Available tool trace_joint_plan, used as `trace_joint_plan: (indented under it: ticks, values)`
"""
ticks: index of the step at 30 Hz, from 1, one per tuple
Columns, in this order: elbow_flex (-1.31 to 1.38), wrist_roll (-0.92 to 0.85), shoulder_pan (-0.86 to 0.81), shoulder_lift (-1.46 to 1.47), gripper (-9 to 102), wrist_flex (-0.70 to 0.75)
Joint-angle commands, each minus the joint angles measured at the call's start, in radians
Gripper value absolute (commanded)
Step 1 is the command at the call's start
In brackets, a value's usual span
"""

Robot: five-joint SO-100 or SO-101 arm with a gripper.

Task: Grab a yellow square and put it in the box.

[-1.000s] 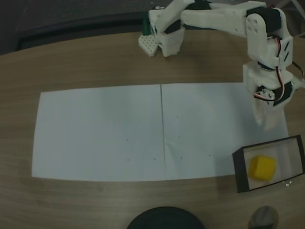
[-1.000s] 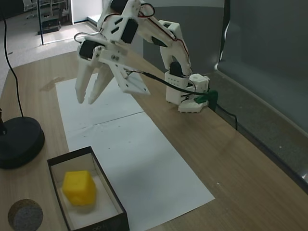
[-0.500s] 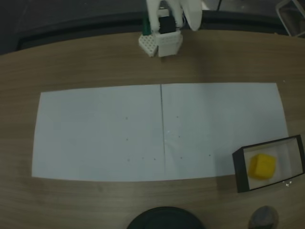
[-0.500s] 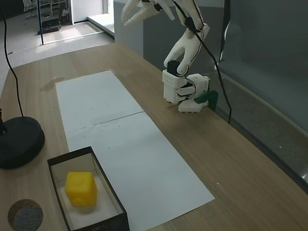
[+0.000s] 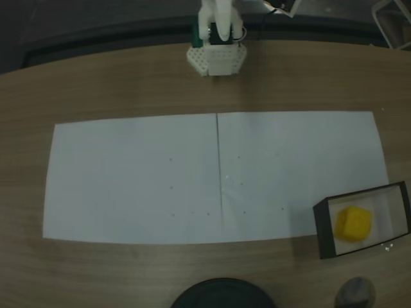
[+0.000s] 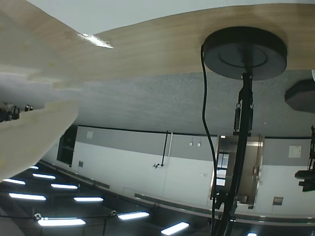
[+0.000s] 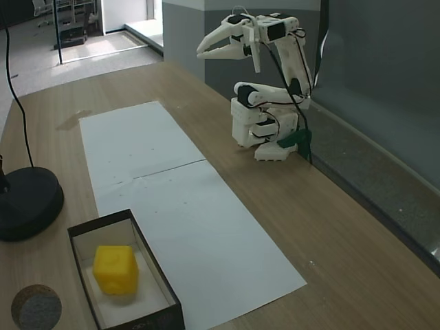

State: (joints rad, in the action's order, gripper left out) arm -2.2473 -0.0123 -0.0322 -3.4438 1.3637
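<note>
The yellow square [image 5: 354,223] [image 7: 115,269] lies inside the box [image 5: 318,226] [image 7: 157,261], a shallow black-walled tray at the end of the white paper. Nothing touches it. In a fixed view the white arm is folded back over its base, far from the box. Its gripper [image 7: 200,53] hangs high above the table, pointing out over it. The fingertips meet and hold nothing. In the wrist view a pale blurred finger [image 6: 29,132] fills the left edge, and the camera looks out across the room.
Two white paper sheets [image 5: 192,176] [image 7: 179,206] cover the middle of the wooden table. A black round lamp base [image 5: 221,296] [image 7: 27,203] [image 6: 244,51] stands near the box. A small grey disc [image 5: 355,293] [image 7: 36,306] lies beside it. The arm's base [image 5: 217,56] sits at the table's back edge.
The arm has swung up and away from above the box and folded back over its base. The fingers have closed. The yellow square stays in the box.
</note>
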Motion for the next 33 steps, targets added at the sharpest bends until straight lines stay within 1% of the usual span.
trace_joint_plan:
  ticks: [1, 10, 16, 21, 23, 25, 28, 29, 33]
  values:
    - [-0.084, -0.002, -0.003, -0.031, 0, -0.098]
    - [-0.497, -0.002, -0.003, -0.032, 1, -0.365]
    - [-0.773, -0.002, -0.003, -0.032, 1, -0.442]
    - [-0.851, 0.008, -0.003, -0.032, 0, -0.42]
    - [-0.838, 0.0, 0.0, -0.032, 0, -0.367]
    - [-0.811, 0.005, 0.02, -0.032, 0, -0.285]
    - [-0.758, 0.006, 0.048, -0.032, 0, -0.094]
    - [-0.752, 0.006, 0.055, -0.032, 0, -0.061]
    - [-0.753, 0.008, 0.057, -0.032, 0, -0.069]
